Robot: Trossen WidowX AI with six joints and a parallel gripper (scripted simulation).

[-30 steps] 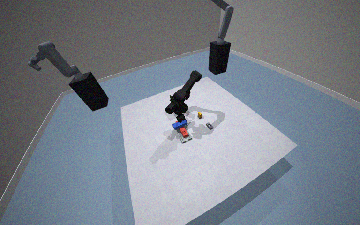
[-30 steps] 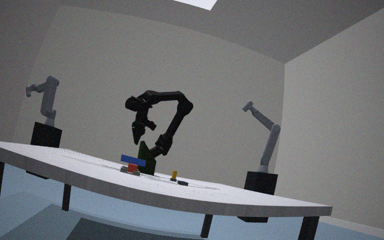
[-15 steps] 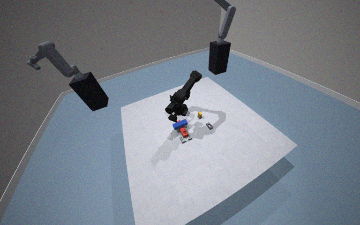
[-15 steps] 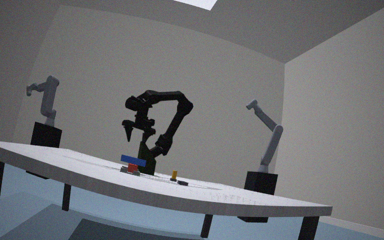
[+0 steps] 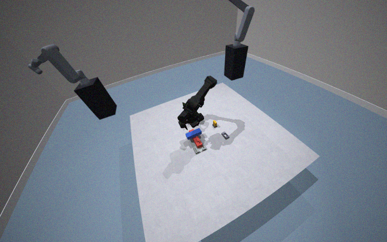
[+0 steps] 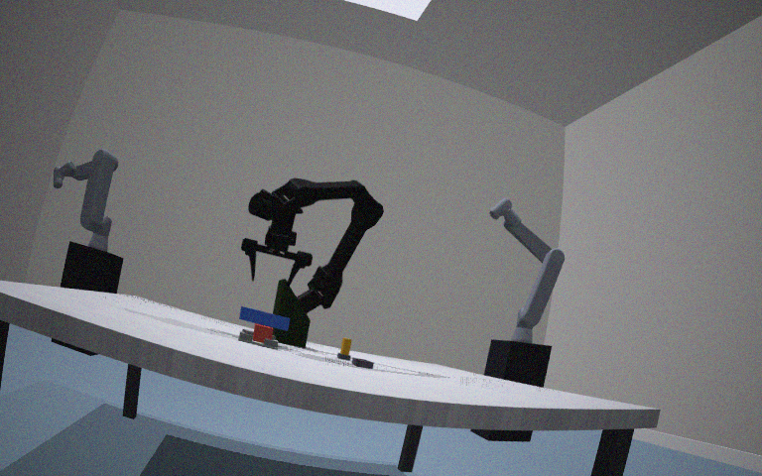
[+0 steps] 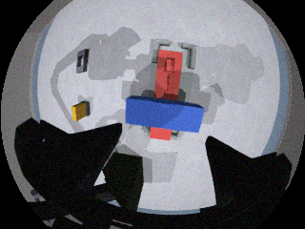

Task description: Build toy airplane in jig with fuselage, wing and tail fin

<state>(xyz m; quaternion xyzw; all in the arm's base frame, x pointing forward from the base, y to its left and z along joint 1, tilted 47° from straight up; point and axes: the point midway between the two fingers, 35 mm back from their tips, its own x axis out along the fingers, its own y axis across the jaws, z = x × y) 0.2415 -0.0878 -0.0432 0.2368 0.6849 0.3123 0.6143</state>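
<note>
Toy airplane parts sit together in the jig point(image 5: 196, 151) point(image 6: 270, 343) point(image 7: 192, 56) on the bench point(image 5: 242, 185) point(image 6: 336, 401) point(image 7: 229, 29). The red fuselage point(image 5: 197, 141) point(image 6: 262, 333) point(image 7: 162, 78) lies lengthwise between the jig's grey corner pieces, running roughly from 12 to 6 o'clock in the wrist view. Across its top rests the blue wing point(image 5: 193, 133) point(image 6: 264, 317) point(image 7: 164, 114), reaching toward 9 and 3 o'clock; its tab is hidden, so how deep it sits cannot be told.

Toward the fuselage's 12 o'clock end in the wrist view, a small rectangular recess shows on the red top, with no fin in it. The yellow tail fin point(image 5: 214, 123) point(image 6: 345, 346) point(image 7: 78, 112) stands apart, at 9 o'clock from the wing in that view, upright on a small dark base. A dark grey frame point(image 5: 227, 137) point(image 6: 362, 363) point(image 7: 82, 70) with an opening lies flat near the fin, at 10 o'clock from the wing.

The pincer point(image 5: 190, 127) point(image 6: 270, 282) point(image 7: 166, 134) hangs above the wing, pointing down, its fingers spread wide with nothing between them and well off the parts. The black arm point(image 5: 203, 91) point(image 6: 339, 190) arches over from the wing's 1 o'clock side in the top view.
</note>
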